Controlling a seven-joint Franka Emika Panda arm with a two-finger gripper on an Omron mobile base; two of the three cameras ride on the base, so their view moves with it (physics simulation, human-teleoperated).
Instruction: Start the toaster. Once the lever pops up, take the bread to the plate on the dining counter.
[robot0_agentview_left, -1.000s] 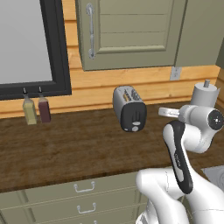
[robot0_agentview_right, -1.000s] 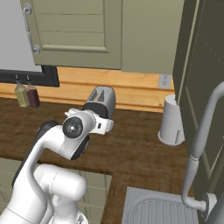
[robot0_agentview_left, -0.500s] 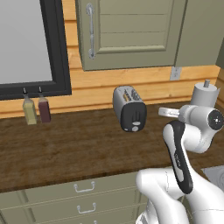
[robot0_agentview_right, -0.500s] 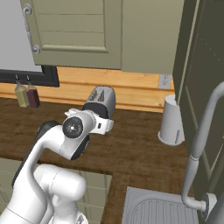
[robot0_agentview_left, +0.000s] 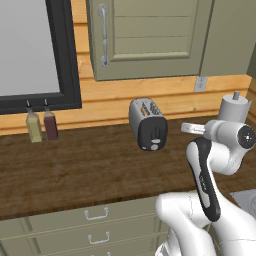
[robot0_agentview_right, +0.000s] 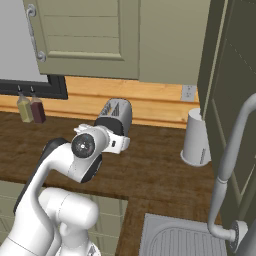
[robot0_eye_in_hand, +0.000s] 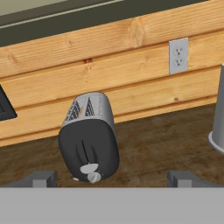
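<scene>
The toaster (robot0_agentview_left: 148, 123) stands on the dark wood worktop (robot0_agentview_left: 85, 170), close to the wooden wall boards (robot0_agentview_left: 165, 97) at the back, with its black end panel turned toward the room. In the hand view the toaster (robot0_eye_in_hand: 89, 135) leans a little in the picture, and its lever (robot0_eye_in_hand: 89, 168) sits low on the black panel, just above the round knob (robot0_eye_in_hand: 93, 177). Something tan shows inside the two slots on top, though it is too small to tell clearly.

The gripper (robot0_eye_in_hand: 111, 178) hangs in front of the toaster, well apart from it, its two dark fingertips (robot0_eye_in_hand: 41, 178) spread wide with nothing between them.

Farther out, two small bottles (robot0_agentview_left: 42, 125) stand against the wall to the left, under a black-framed window (robot0_agentview_left: 35, 52). An olive-green cupboard (robot0_agentview_left: 150, 35) hangs above the toaster. To the right, a white socket (robot0_eye_in_hand: 178, 55) is set in the wall boards, and a pale upright cylinder (robot0_agentview_right: 196, 137) rests on the worktop near it. A grey cupboard handle shows near a sink (robot0_agentview_right: 175, 242) at the right end. Olive-green drawers (robot0_agentview_left: 95, 225) run below the worktop edge.
</scene>
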